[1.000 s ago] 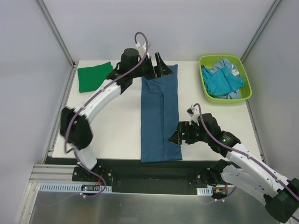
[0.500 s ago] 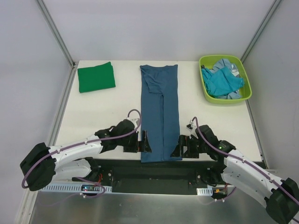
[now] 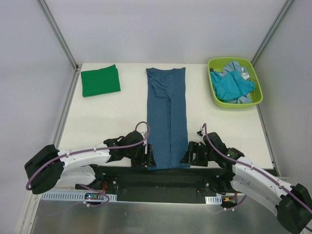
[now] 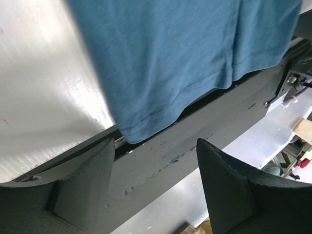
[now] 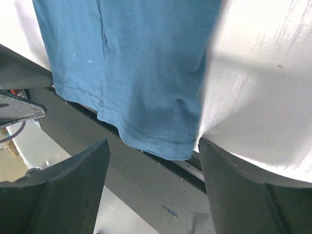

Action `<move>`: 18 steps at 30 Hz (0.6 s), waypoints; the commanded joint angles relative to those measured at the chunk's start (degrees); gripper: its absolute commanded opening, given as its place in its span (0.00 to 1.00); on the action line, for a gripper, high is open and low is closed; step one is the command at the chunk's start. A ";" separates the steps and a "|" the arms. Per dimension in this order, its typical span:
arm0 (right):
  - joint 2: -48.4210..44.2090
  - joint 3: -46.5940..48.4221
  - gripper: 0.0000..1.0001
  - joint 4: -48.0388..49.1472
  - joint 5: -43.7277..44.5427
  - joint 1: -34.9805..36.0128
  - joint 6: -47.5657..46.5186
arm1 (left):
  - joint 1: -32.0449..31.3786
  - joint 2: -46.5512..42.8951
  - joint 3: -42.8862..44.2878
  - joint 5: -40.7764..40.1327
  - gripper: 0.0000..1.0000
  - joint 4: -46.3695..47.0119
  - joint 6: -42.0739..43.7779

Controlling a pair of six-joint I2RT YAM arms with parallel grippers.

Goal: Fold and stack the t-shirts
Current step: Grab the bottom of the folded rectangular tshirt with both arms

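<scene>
Teal-blue tee (image 3: 167, 117) hem overhangs table (image 3: 107, 117) | left gripper (image 3: 152, 156); right gripper (image 3: 187, 155) both open, flanking | green tee (image 3: 100, 80); bin (image 3: 239, 106) far corners

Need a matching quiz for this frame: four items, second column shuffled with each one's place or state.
1. green t-shirt
2. dark blue t-shirt
3. lime bin
4. left tool

A. far right corner
B. folded, far left corner
C. long strip down the middle, hem over the near edge
D. open, beside the strip's near left corner

Pairs: 1-B, 2-C, 3-A, 4-D
</scene>
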 commanded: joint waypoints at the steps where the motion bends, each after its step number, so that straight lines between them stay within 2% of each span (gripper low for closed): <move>1: 0.85 -1.00 0.73 0.20 2.95 -0.20 0.91 | -0.52 0.05 -2.07 0.13 0.66 0.19 -2.52; 4: 2.69 -1.27 0.67 0.11 3.40 -0.11 1.08 | -0.61 1.36 -1.98 -0.93 0.61 0.19 -3.31; 8: 4.80 -1.88 0.62 0.72 2.43 -0.20 1.17 | -0.52 5.14 -0.23 -1.19 0.46 0.37 -3.23; 10: 5.59 -1.97 0.53 0.90 1.91 -0.20 1.17 | -0.53 7.33 1.00 -0.49 0.37 0.46 -2.79; 15: 6.74 -2.50 0.36 0.46 1.99 -0.20 1.35 | -0.52 11.03 2.41 -1.11 0.26 0.46 -2.88; 17: 6.91 -2.67 0.29 0.46 2.17 -0.20 1.35 | -0.52 11.30 2.59 -1.37 0.18 0.46 -2.70; 18: 7.00 -2.76 0.27 0.64 2.17 -0.20 1.35 | -0.52 11.13 2.50 -1.72 0.09 0.46 -2.88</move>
